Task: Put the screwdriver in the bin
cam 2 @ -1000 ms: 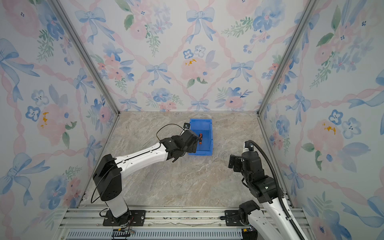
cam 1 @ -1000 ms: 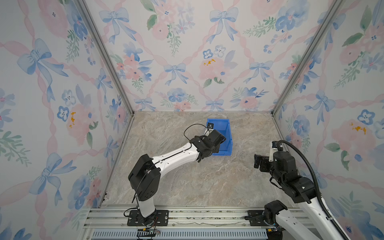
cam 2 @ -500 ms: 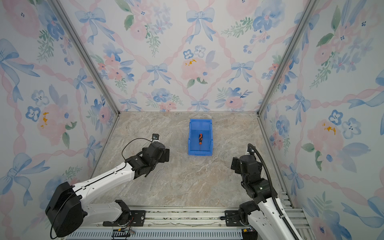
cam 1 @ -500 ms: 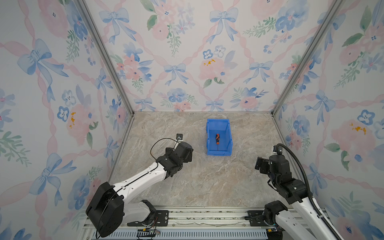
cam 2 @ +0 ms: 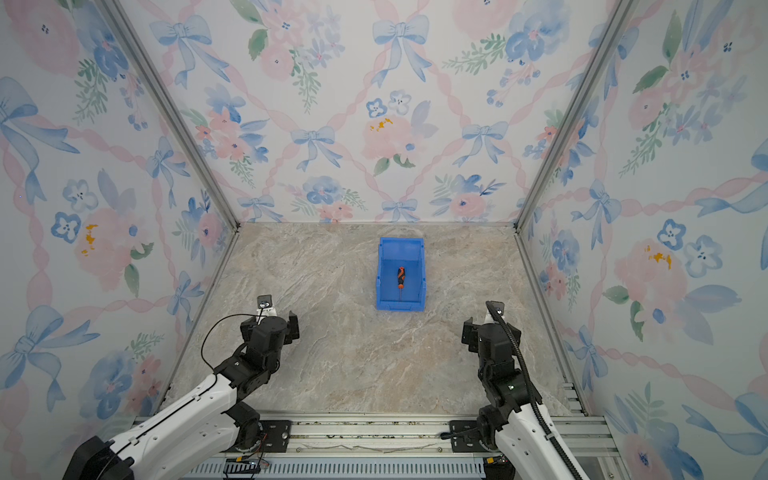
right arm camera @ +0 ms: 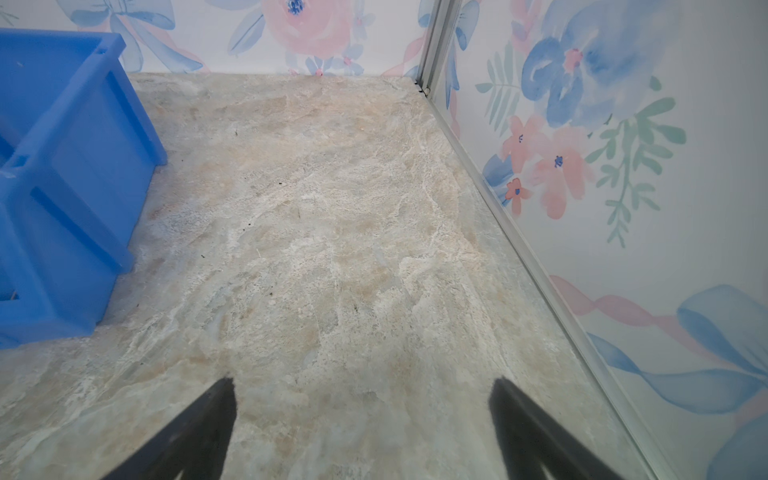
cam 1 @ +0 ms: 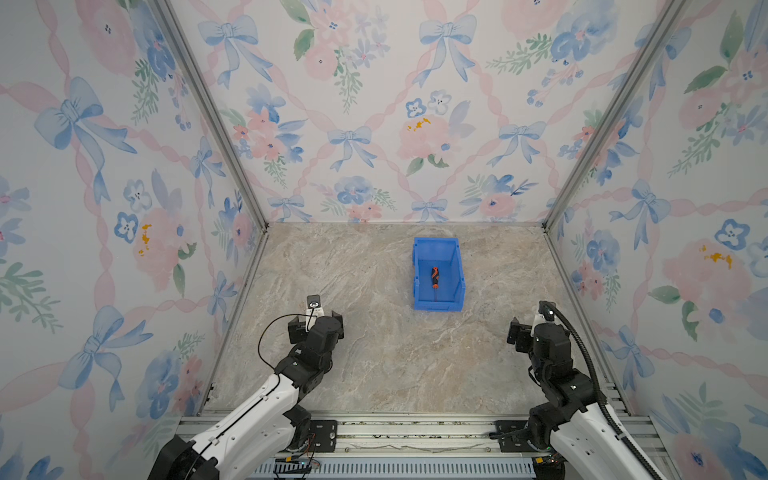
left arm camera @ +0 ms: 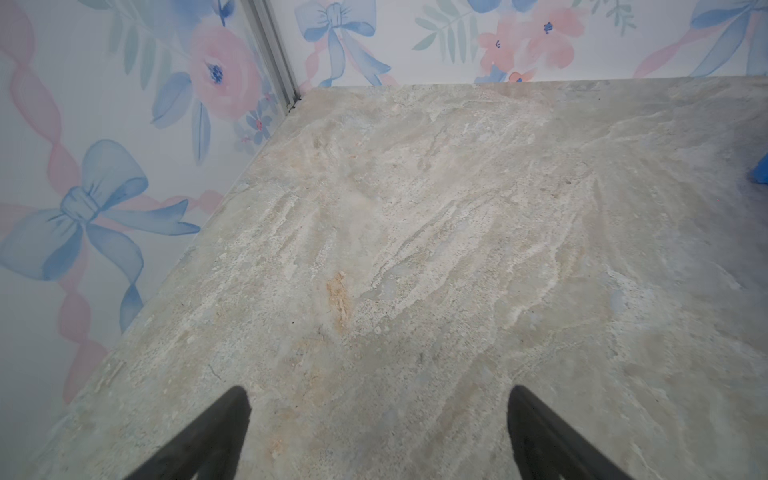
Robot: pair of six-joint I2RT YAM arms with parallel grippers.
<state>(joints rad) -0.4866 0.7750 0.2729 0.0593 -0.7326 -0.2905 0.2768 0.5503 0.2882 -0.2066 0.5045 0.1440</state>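
Our black left parallel gripper [left arm camera: 376, 397] hangs over the marbled table [cam 1: 386, 374], jaws wide and empty. Its job looks done. The small orange-and-black-handled screwdriver [cam 1: 434, 277] lies flat inside the bright blue rectangular plastic bin [cam 1: 436, 248] — delivered. Our right gripper [right arm camera: 362, 382], equally wide and empty, hangs clear of it.
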